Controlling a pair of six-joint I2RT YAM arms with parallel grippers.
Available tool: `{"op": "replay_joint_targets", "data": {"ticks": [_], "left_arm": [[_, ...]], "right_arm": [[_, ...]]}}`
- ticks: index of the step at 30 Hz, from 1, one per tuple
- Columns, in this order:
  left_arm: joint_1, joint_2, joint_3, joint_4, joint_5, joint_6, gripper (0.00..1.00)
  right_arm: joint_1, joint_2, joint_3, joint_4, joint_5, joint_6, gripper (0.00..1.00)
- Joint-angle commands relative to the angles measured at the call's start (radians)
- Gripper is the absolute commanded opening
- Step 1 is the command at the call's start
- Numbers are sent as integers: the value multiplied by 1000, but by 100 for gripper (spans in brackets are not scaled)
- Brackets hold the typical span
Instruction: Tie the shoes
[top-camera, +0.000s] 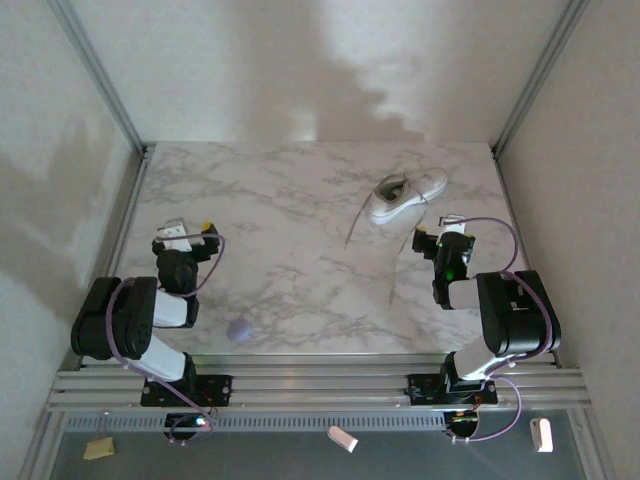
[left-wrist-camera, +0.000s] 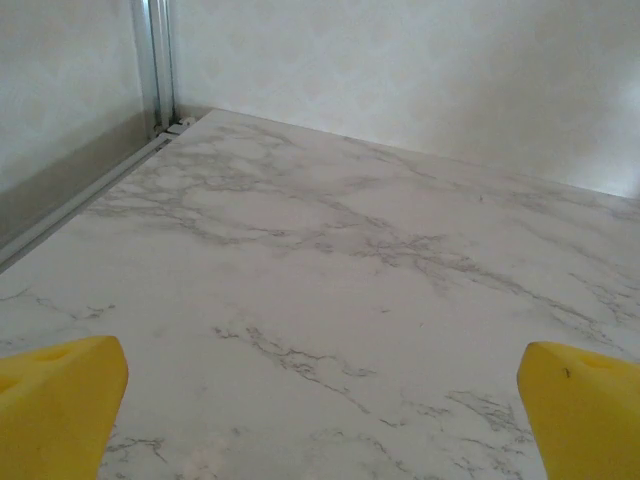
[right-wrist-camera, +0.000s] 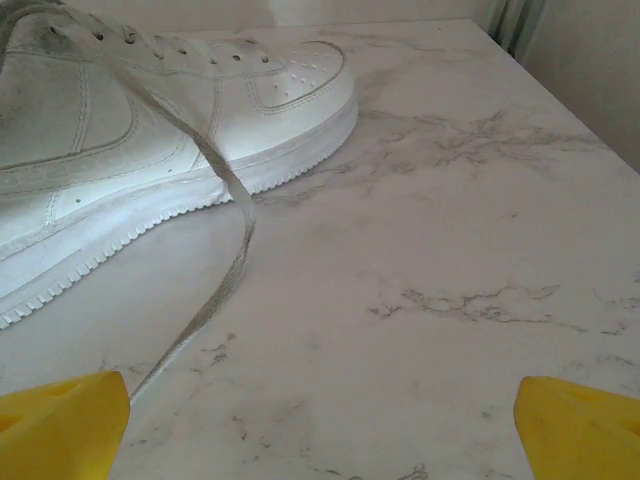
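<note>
Basically not started: sneaker (top-camera: 405, 196) untied, nothing grasped yet.
It sits at the table's (top-camera: 280, 230) far right, just beyond the right gripper (right-wrist-camera: 320, 425); its laces (top-camera: 398, 262) trail loose toward the near edge, no knot visible. Left gripper (left-wrist-camera: 320, 420) is well apart from it, over bare marble. Both are spread wide and hold nothing. Remaining: grab both laces, cross, loop, tighten.

Soft, even light falls on my marble table (top-camera: 300, 200), with no hard glare. Broad, blurred shadows spread over the back wall (top-camera: 300, 70) beyond the far edge and over the left wall (top-camera: 50, 150). In my right wrist view the white sneaker (right-wrist-camera: 150, 130) shows clear stitching, with a faint shadow under its sole. My yellow fingertips (right-wrist-camera: 60, 425) are sharp and in focus.
</note>
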Motion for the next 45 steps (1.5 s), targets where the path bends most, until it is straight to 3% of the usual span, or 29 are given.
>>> {"op": "replay_joint_targets", "data": {"ticks": [1, 36, 41, 45], "left_arm": [[6, 0, 11, 5, 11, -4, 100], [-9, -11, -11, 39, 4, 14, 100], [-81, -101, -104, 135, -98, 66, 99], [-155, -271, -23, -172, -235, 51, 100]], "right_arm": [[6, 1, -1, 27, 17, 0, 99], [9, 0, -7, 40, 20, -4, 99], [53, -77, -79, 117, 61, -45, 99], [73, -220, -64, -53, 35, -56, 99]]}}
